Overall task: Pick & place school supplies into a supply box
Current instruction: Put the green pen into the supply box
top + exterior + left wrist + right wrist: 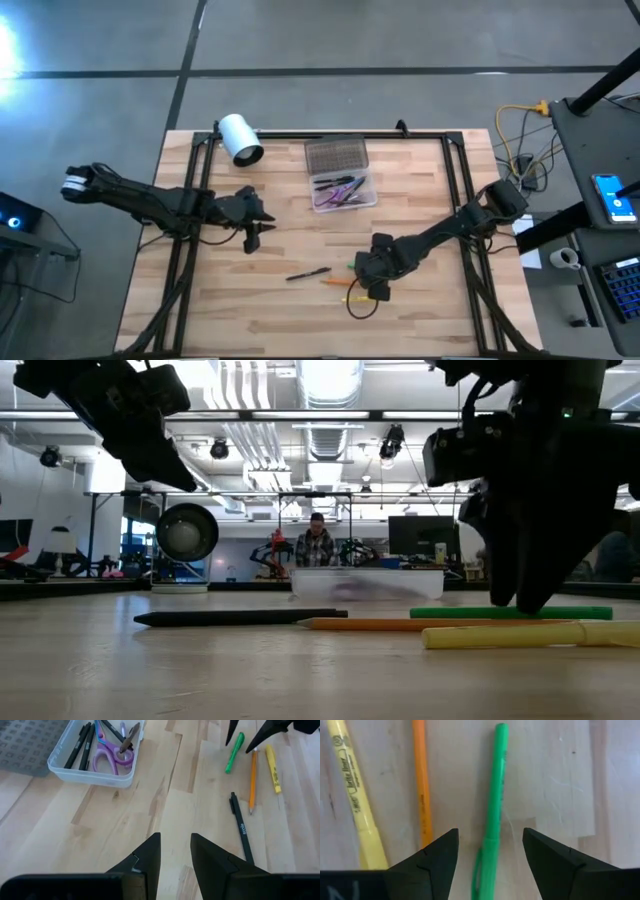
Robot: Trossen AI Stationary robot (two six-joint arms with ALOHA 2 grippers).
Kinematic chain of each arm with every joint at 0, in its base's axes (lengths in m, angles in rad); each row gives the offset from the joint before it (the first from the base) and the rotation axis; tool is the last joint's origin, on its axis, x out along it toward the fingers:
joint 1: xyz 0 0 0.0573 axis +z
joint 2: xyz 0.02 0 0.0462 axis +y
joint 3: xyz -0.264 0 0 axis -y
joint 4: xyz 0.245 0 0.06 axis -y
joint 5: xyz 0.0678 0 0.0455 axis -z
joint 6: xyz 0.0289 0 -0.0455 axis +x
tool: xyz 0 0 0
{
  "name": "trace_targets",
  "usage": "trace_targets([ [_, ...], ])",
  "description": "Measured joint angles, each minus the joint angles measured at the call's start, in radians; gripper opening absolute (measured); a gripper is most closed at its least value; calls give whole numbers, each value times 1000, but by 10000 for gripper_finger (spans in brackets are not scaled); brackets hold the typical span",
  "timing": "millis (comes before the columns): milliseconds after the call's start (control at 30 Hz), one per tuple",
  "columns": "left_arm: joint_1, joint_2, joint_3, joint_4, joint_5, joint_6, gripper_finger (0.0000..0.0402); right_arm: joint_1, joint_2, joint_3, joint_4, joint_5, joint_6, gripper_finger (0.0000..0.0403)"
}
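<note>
A light wooden worktop (420, 200) is seen from above, with a dark robot arm on each side. Nearest the front edge, the right tool (490, 845) hangs low over a cluster of loose pens, its fingers spread wide and empty on either side of the green pen (492, 790), not yet touching it. Just beside the green pen lies the orange pencil (421, 780), and next to that the yellow highlighter (350, 785). A little apart from these three, toward the left arm, rests the black pen (307, 273).

Farther back, around the middle of the worktop, the left tool (175, 855) hovers above bare wood. Its fingers stand partly apart with nothing between them.

Farther still, toward the back edge, sits the supply box (372, 199), a clear plastic case with its grey lid (336, 157) folded open behind it. Inside lie the purple-handled scissors (111, 759) and a few dark pens (80, 742); their exact number is hard to make out. Beside the box, farther left, a white lamp stands on its base.

Judging by this layout, the task looks roughly half done: some supplies are boxed, four remain on the wood, and the green pen appears to be next.
</note>
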Motion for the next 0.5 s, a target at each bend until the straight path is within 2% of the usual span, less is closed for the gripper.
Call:
trace_targets([
  [267,6,21,3,7,0,-1,91,-7,0,-76,117,10,97,208],
  [500,8,20,3,11,0,-1,91,-14,0,-99,118,17,127,149],
])
